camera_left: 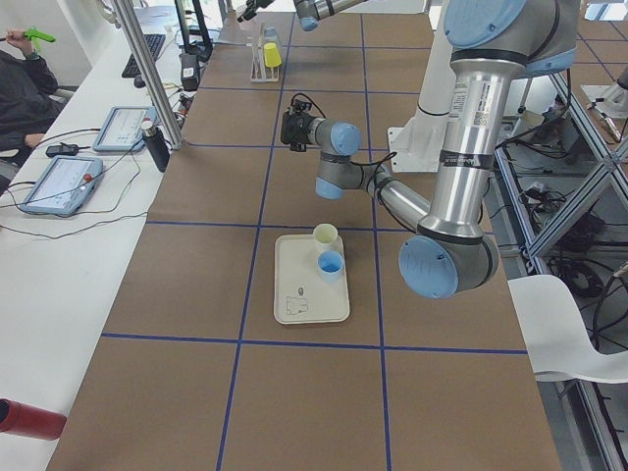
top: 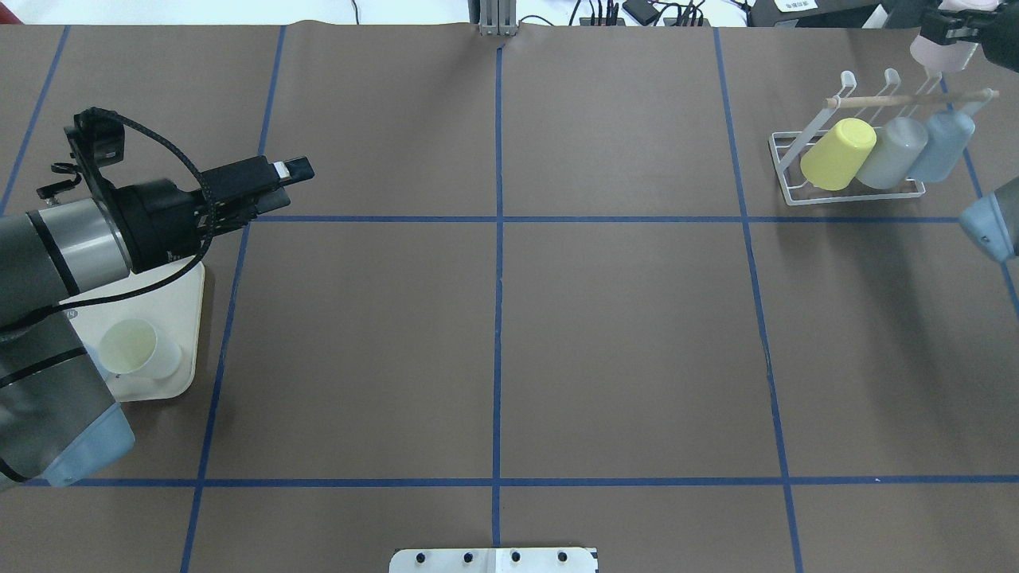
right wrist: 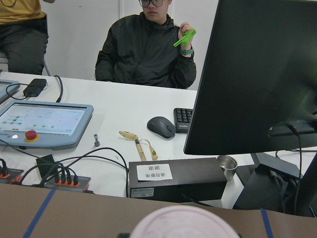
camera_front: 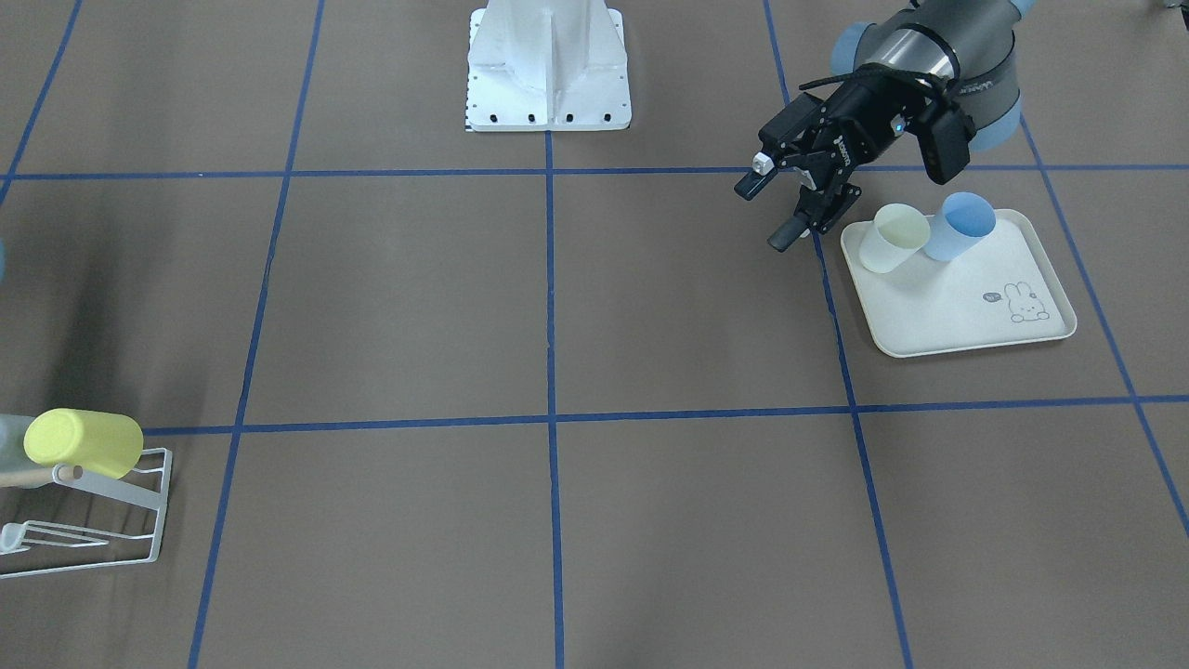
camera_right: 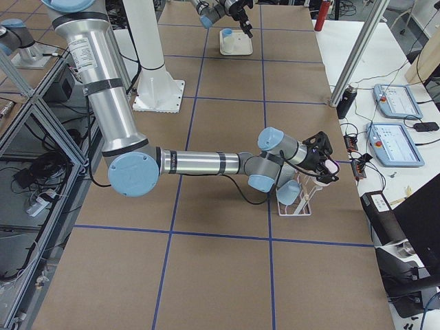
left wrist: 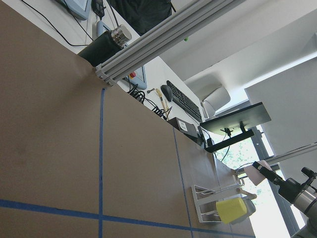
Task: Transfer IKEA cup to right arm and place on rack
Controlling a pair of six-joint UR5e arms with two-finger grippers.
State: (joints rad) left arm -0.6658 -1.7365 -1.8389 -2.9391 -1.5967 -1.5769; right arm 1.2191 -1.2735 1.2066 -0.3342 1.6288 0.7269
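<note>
Pink cup gripped in right claw, above the rack.

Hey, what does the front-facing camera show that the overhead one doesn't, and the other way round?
Only the front-facing view shows the rabbit drawing on the tray and the left claw spread open. Only the overhead view shows the blue cup on the rack and the right claw holding a pink cup near it. Both show the yellow cup on the rack and the pale cup on the tray.
</note>
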